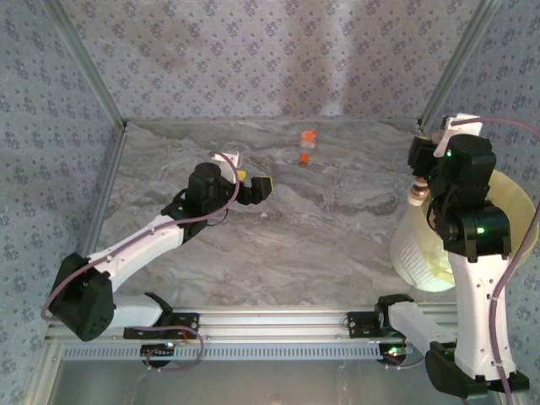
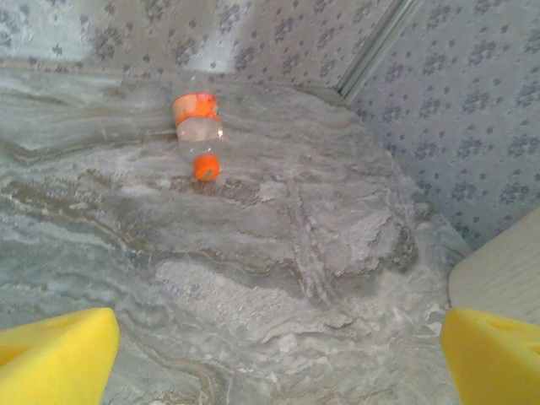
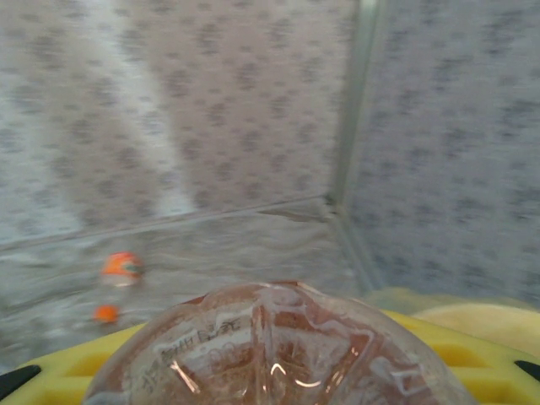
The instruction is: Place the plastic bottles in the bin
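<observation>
At the right side of the grey marbled table point(image 1: 337, 245) stands the white bin point(image 1: 411, 251) with its pale yellow liner. By the bin's far rim, the right gripper point(image 1: 419, 187) is clamped on a clear bottle point(image 3: 270, 346). The left gripper point(image 1: 256, 187) hangs over mid-table, its jaws spread wide with nothing between them. Near the back wall lies a small orange-capped bottle point(image 2: 199, 135), well apart from both grippers.

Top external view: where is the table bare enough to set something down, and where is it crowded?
Bare marble spans the middle of the table, between the left arm and the bin, and the far strip left of the orange-capped bottle. The right edge is crowded: the right arm holds a bottle at the bin.
</observation>
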Motion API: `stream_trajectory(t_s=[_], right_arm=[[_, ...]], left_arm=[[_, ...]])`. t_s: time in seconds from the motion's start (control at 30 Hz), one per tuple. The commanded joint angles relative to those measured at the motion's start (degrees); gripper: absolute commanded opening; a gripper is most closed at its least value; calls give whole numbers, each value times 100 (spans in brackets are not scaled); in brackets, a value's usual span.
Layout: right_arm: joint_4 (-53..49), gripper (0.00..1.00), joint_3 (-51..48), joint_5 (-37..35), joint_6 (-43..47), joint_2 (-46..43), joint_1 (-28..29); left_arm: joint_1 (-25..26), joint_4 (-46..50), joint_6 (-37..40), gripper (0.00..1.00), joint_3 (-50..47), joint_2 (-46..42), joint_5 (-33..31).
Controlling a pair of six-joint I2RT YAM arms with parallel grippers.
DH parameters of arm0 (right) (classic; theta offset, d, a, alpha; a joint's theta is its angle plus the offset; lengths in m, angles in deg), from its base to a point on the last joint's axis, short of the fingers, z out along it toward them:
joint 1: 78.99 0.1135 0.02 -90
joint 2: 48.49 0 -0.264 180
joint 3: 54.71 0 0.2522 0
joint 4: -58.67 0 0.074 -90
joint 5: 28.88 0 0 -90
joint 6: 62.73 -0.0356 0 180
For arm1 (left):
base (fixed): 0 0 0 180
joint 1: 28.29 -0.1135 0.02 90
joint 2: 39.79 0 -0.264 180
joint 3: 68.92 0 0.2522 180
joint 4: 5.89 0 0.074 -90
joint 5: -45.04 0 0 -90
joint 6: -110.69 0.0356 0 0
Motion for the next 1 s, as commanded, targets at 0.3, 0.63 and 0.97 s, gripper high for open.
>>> stream_trajectory(t_s=[0.3,0.63,0.97], right_arm=[[-1209,48,11,-2688,995,252,-1315],[-263,50,-898,-2095,1731,160,-2957],[640,69,-1486,-2430,2210,391,-3232]], left_arm=[[-105,-12,-324,98,476,493,-65],[-144,134,-453,98,733,764,129],[-157,6,-714,98,710,904,153]])
